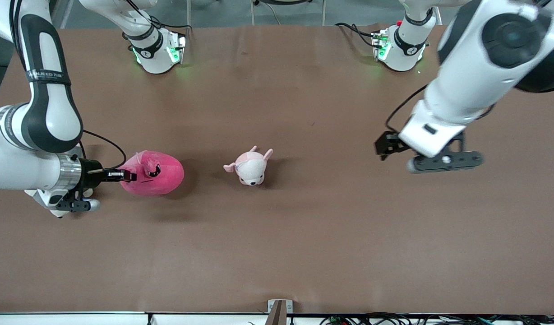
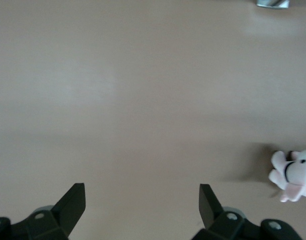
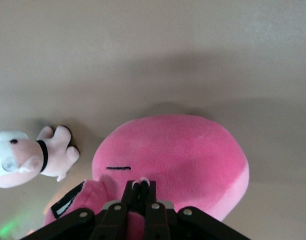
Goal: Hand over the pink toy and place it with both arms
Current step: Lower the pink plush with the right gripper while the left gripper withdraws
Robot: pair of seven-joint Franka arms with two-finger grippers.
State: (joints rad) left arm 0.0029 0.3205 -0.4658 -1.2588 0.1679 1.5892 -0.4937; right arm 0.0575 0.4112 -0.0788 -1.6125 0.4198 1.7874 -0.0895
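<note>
The pink toy (image 1: 157,174), a round hot-pink plush, is held in the air above the brown table (image 1: 304,225) toward the right arm's end. My right gripper (image 1: 126,175) is shut on a pinch of its fabric at the end that faces the arm. In the right wrist view the two fingertips (image 3: 141,184) press together into the pink toy (image 3: 177,155). My left gripper (image 1: 387,145) hangs open in the air over bare table toward the left arm's end. Its fingers (image 2: 73,202) stand wide apart with nothing between them.
A smaller pale pink-and-white plush animal (image 1: 251,166) sits mid-table, beside the pink toy toward the left arm's end; it also shows in both wrist views (image 2: 295,175) (image 3: 28,157). The two arm bases (image 1: 157,49) (image 1: 401,45) stand at the table's edge farthest from the front camera.
</note>
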